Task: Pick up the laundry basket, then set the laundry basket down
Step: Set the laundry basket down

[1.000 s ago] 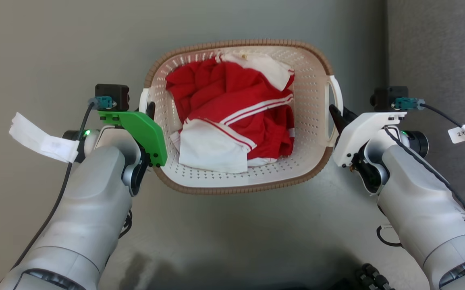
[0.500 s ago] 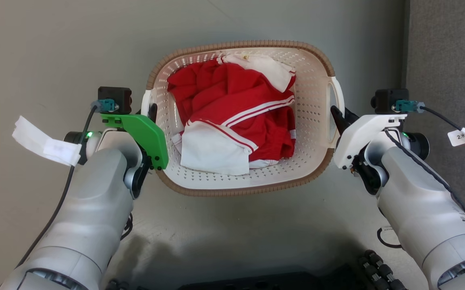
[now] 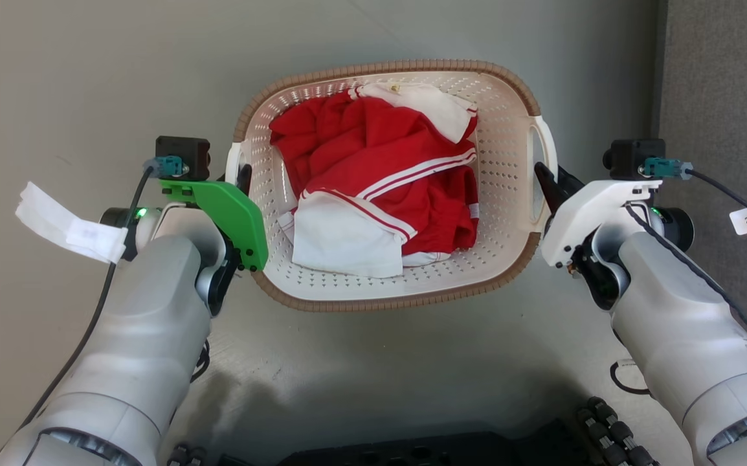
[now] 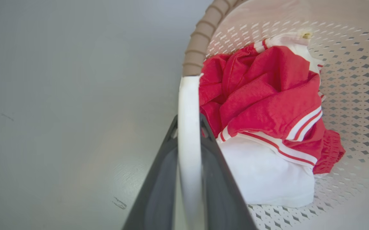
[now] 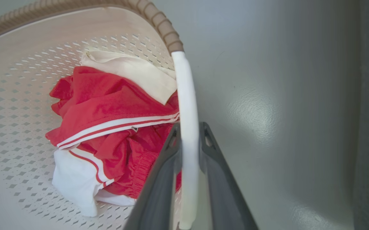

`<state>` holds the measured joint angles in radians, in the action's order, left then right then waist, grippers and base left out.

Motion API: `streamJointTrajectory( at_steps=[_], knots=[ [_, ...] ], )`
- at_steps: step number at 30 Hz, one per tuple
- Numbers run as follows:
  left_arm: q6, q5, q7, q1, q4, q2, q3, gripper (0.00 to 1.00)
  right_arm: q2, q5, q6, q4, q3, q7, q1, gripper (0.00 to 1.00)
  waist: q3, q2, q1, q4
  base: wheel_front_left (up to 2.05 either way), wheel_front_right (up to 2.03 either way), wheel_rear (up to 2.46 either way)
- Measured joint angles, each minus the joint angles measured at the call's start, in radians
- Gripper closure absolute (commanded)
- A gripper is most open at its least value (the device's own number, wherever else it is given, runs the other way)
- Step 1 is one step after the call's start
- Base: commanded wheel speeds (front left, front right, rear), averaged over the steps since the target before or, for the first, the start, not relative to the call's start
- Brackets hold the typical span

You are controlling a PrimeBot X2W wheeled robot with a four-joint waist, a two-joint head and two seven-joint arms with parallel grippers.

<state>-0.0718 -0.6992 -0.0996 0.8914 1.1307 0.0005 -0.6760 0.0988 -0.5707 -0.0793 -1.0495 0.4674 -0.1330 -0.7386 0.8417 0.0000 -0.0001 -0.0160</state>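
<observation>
We have the laundry basket [image 3: 508, 129] in front of us over the grey floor [image 3: 89, 77], held by both sides; whether its base touches the floor we cannot tell. Our left gripper [image 4: 188, 124] is clenched on the white left handle [image 4: 187, 95], and our right gripper [image 5: 190, 127] is clenched on the right handle [image 5: 184, 89]. Inside lies a crumpled red garment [image 3: 380, 168] with white stripes and white cloth [image 3: 341, 243].

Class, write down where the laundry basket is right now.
In the head view's centre, the laundry basket sits between the left gripper and right gripper, each shut on one of its white side handles.
</observation>
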Motion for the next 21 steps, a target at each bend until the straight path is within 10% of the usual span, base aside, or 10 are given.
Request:
streamJointTrajectory(
  at_steps=[10, 13, 14, 16, 21],
  knots=[
    [-0.013, 0.000, -0.017, 0.013, 0.020, -0.002, -0.008, 1.00, -0.004, -0.002, -0.008, -0.016, 0.000, -0.007, -0.021, 1.00, 0.000, 0.0000, 0.0000, 0.001, 0.00, 0.00, 0.00],
    [-0.017, 0.001, -0.023, 0.014, 0.023, -0.002, -0.015, 0.68, -0.005, -0.002, -0.009, -0.020, 0.003, -0.009, -0.022, 0.95, -0.001, 0.0000, 0.0001, 0.001, 0.00, 0.00, 0.00],
    [-0.017, 0.001, -0.029, 0.015, 0.024, -0.001, -0.016, 0.00, -0.005, -0.004, -0.013, -0.021, 0.002, -0.009, -0.022, 0.62, -0.002, 0.0000, 0.0000, 0.001, 0.00, 0.00, 0.00],
    [-0.017, 0.001, -0.029, 0.015, 0.029, 0.008, -0.016, 0.00, -0.006, -0.013, -0.016, -0.026, 0.003, -0.013, -0.022, 0.00, -0.004, 0.0000, 0.0001, 0.002, 0.00, 0.00, 0.00],
    [-0.017, -0.015, -0.045, 0.016, 0.036, 0.021, 0.001, 0.00, -0.003, -0.017, -0.016, -0.025, 0.008, -0.036, -0.023, 0.00, -0.007, 0.0000, 0.0001, 0.003, 0.00, 0.00, 0.00]
  ],
)
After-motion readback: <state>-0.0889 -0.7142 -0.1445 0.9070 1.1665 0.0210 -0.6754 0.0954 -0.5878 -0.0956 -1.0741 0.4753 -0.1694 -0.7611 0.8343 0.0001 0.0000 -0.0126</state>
